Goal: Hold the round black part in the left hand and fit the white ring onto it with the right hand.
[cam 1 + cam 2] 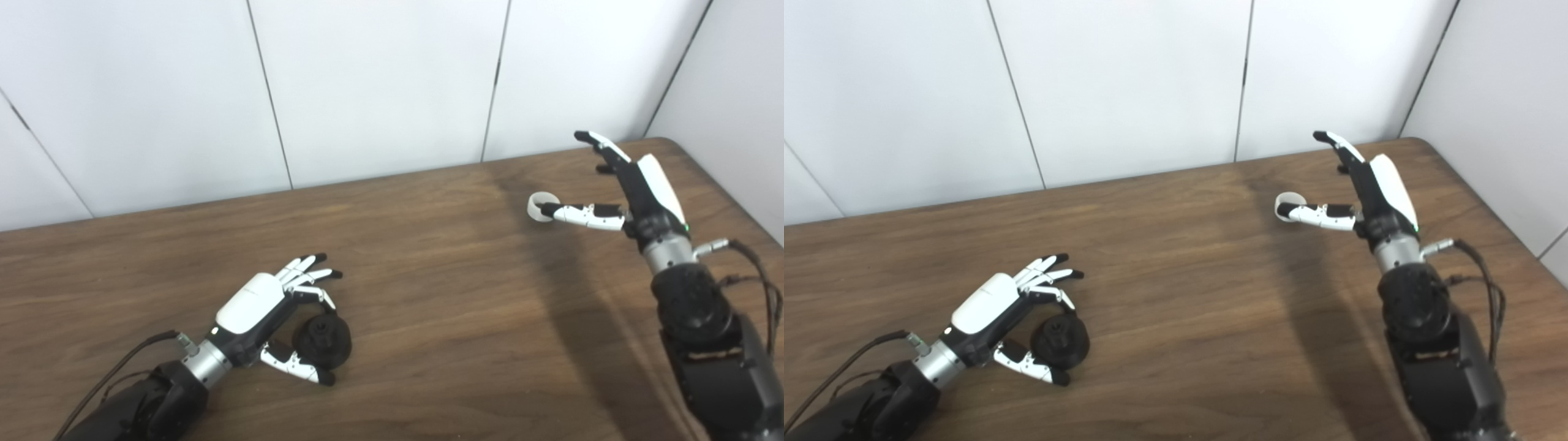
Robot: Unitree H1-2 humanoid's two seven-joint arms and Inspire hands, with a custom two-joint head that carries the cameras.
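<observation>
A humanoid robot's left robot hand (269,309) cups the round black part (323,340) on the wooden desk (429,294), thumb under its near side and fingers (309,269) arched above its far side, spread rather than clamped. The part appears to sit on the desk inside that loose cradle; whether any finger presses it cannot be told, so the hand reads as open around it, poised to close and steady it as the task requires.

Well apart, across the desk, the right robot hand (631,190) is open, its fingers stretched up and away toward the back wall (380,86) while its thumb reaches sideways to the white ring (539,206). The thumb tip touches or pokes into the ring, which sits at the tip, on the side facing the other hand; nothing pinches it from the opposite side, so it is not yet gripped. Whether the ring rests on the desk or hangs on the thumb is unclear.

The split suits the job: one hand anchors the base, the other fetches the ring.
</observation>
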